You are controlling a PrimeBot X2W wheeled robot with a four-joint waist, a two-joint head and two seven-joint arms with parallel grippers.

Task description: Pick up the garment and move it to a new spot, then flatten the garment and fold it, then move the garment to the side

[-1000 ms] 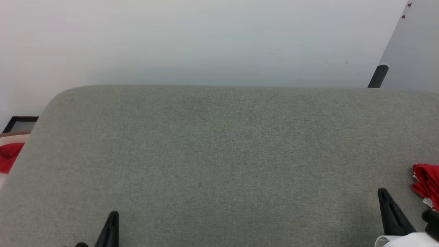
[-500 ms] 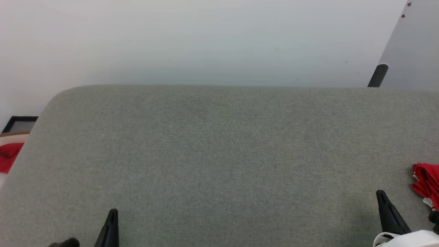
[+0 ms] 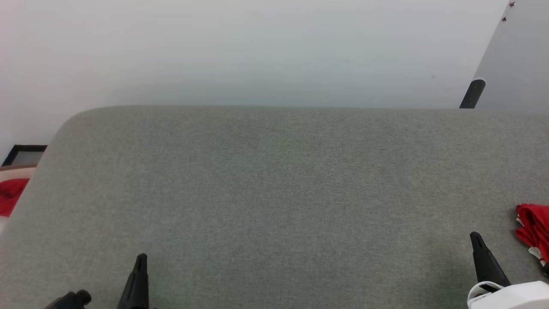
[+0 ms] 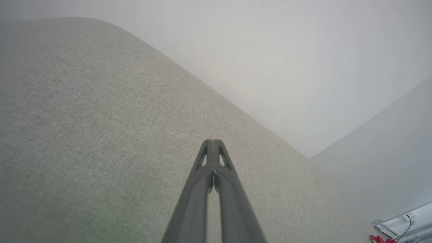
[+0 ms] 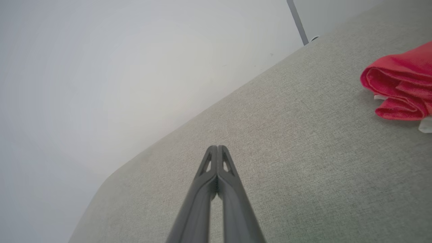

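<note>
Far left, off the grey surface (image 3: 274,193), lies a small red cloth (image 3: 9,196) on a pale ledge. It is not the task's item, but its colour matches, and I could mistake it for the target if I steer by colour alone.

Left gripper (image 3: 140,258): fingers pressed together and holding nothing, as the left wrist view (image 4: 213,141) confirms. It hovers over bare fabric, well apart from any cloth. I see no hazard here beyond dragging the tips across the upholstery on a low sweep.

Right gripper (image 3: 474,235): fingers likewise together and empty in the right wrist view (image 5: 217,147), near the garment (image 3: 533,226) but not touching it.

The garment (image 5: 401,84) sits on the surface at the far right as a rolled or folded red bundle with a white corner showing. The head view cuts it off, so I cannot judge how tidy it is or how close it lies to the surface's edge.

Principal risks, in my judgement:
- Advancing the right fingers while closed would shove or unroll the bundle rather than grasp it
- A sideways swing of that arm could snag a loose fold
- Working at the frame's margin leaves me half blind
</note>
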